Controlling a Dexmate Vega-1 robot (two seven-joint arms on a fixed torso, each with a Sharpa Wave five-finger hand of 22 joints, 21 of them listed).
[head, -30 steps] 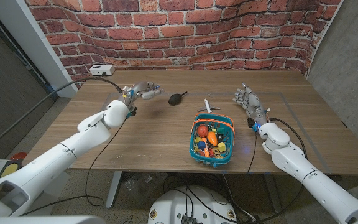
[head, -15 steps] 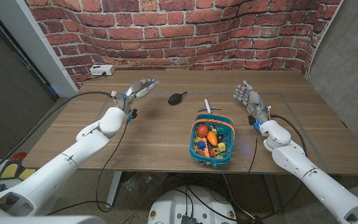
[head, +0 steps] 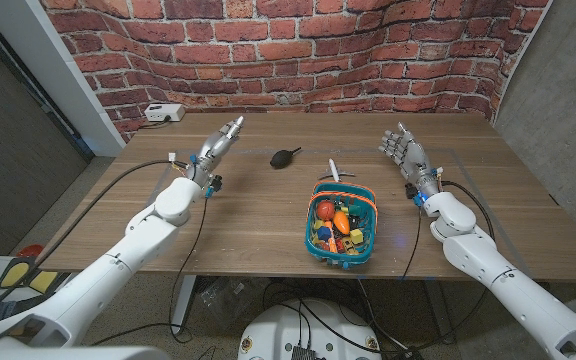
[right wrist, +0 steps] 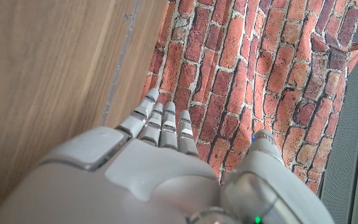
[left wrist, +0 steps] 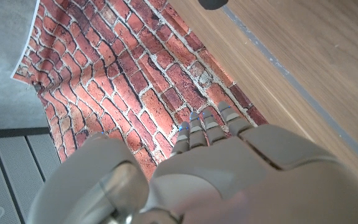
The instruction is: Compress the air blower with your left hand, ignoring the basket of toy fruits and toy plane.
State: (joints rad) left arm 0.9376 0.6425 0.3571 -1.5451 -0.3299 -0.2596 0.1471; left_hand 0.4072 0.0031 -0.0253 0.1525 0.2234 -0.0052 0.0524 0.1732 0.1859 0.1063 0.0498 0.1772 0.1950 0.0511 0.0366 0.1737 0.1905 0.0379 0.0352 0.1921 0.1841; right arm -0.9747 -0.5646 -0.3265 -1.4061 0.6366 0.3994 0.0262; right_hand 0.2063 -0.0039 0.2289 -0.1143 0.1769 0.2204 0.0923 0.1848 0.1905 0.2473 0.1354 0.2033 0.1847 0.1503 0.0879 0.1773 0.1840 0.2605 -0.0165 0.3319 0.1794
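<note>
Both hands empty, fingers straight: left hand (head: 220,140) well left of air blower (head: 285,157); right hand (head: 408,156) beyond basket (head: 342,221).

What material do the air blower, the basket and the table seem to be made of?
Air blower: probably matte black rubber, dull with no shine. Basket: likely moulded plastic, judging by its even teal walls and orange handles. Table: wood or wood-look laminate, brown grain lines, low sheen.

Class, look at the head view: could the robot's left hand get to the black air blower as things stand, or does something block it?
Probably yes. The left hand is open, and bare table lies between it and the air blower.
</note>
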